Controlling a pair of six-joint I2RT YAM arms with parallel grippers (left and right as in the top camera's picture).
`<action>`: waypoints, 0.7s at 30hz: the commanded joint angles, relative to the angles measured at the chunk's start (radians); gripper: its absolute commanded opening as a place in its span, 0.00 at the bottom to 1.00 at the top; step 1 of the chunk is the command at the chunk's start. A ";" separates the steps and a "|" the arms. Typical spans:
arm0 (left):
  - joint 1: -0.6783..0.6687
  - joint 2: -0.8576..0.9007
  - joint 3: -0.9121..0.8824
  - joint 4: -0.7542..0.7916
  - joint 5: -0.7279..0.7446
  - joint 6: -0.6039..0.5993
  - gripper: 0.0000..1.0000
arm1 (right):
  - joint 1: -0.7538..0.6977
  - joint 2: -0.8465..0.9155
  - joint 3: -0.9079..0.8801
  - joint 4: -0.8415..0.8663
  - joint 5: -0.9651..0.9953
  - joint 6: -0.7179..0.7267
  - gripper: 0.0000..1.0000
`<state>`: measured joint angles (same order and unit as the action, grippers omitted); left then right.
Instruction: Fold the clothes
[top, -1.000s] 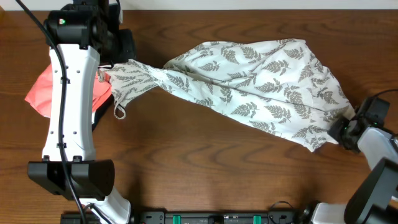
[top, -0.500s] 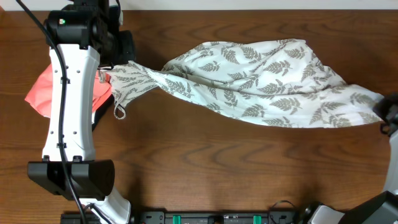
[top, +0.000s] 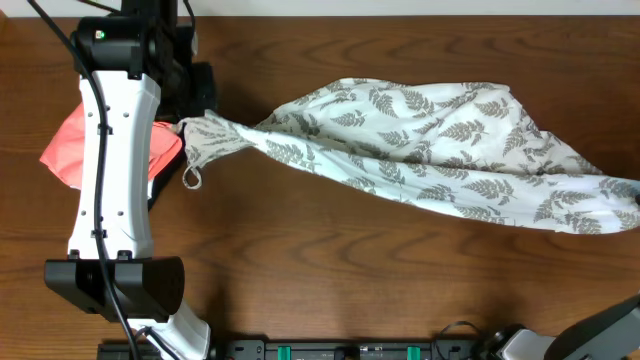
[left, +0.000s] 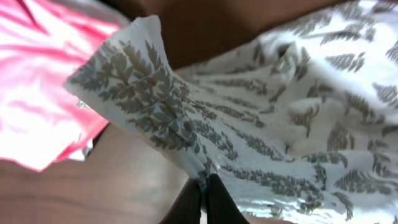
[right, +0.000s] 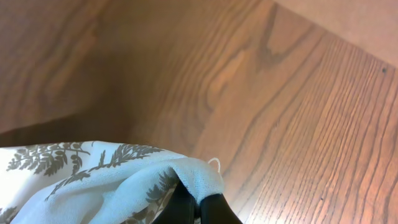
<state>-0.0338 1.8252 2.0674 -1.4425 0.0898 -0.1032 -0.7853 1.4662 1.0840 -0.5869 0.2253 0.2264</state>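
Observation:
The clothes, a white dress (top: 440, 140) with grey fern print, hangs stretched across the wooden table between my two grippers. In the left wrist view, my left gripper (left: 204, 184) is shut on the dress's (left: 280, 118) bunched left end. A thin strap loop (top: 191, 180) dangles below that end. In the right wrist view, my right gripper (right: 200, 203) is shut on a corner of the dress (right: 118, 171), lifted above the table. In the overhead view that grip sits at the right edge of the picture, mostly out of view.
A coral-pink folded garment (top: 65, 150) lies at the far left, partly under my white left arm (top: 110, 170), with a dark cloth edge (top: 156, 190) beside it. Bare wooden table (top: 330, 260) spreads in front of the dress.
My right gripper has pulled the dress's right end out to the frame's right edge, drawing the cloth longer and tauter. The left end has shifted slightly toward the front of the table.

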 joint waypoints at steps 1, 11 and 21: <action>0.008 0.004 -0.003 -0.047 -0.023 -0.014 0.06 | -0.009 0.034 0.024 0.000 0.026 0.005 0.01; 0.008 0.004 -0.003 -0.166 -0.002 -0.033 0.06 | -0.008 0.061 0.024 -0.004 0.026 0.004 0.01; 0.008 0.004 -0.026 -0.247 0.105 -0.041 0.06 | -0.008 0.061 0.024 -0.023 0.026 0.005 0.01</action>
<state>-0.0334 1.8256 2.0636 -1.6115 0.1764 -0.1329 -0.7853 1.5234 1.0840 -0.6083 0.2260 0.2264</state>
